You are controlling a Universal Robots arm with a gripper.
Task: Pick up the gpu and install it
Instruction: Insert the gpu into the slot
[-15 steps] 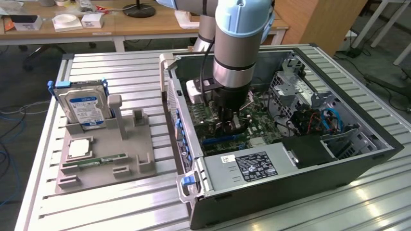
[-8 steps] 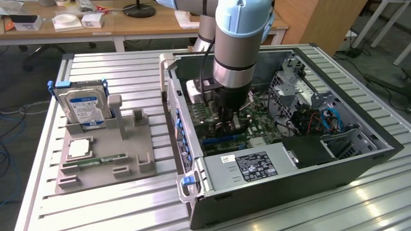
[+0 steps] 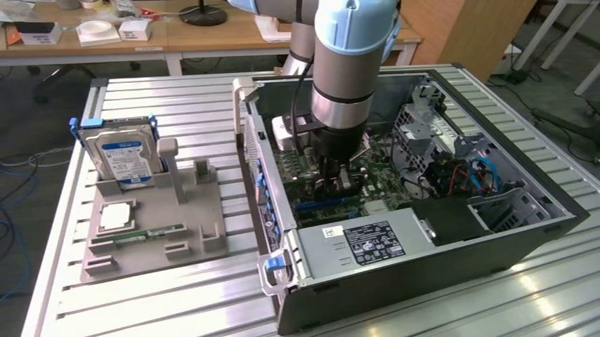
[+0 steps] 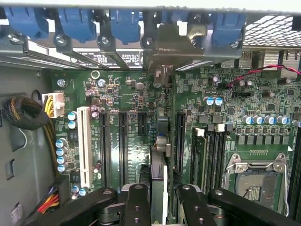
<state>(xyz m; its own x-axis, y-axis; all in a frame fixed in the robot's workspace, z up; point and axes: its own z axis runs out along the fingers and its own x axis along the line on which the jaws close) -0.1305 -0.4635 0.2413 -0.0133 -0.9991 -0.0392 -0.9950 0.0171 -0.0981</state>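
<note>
The gpu [image 4: 158, 181] is gripped edge-on by the half-closed hand [image 4: 160, 200]; it should be kept upright over the slot [image 4: 180, 141].

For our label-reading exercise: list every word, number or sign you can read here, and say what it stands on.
None can be read.
Hard drive's blue label: print too small.
Power supply's black sticker: blurred.
White sticker beside it: unreadable.
Slot bracket stickers: blurred.
Circuit board markings: too small.

A ribbed metal desk [image 3: 168, 98] carries a grey parts tray [image 3: 154, 232] at nine o'clock and an open computer case [image 3: 487, 239] at three.
</note>
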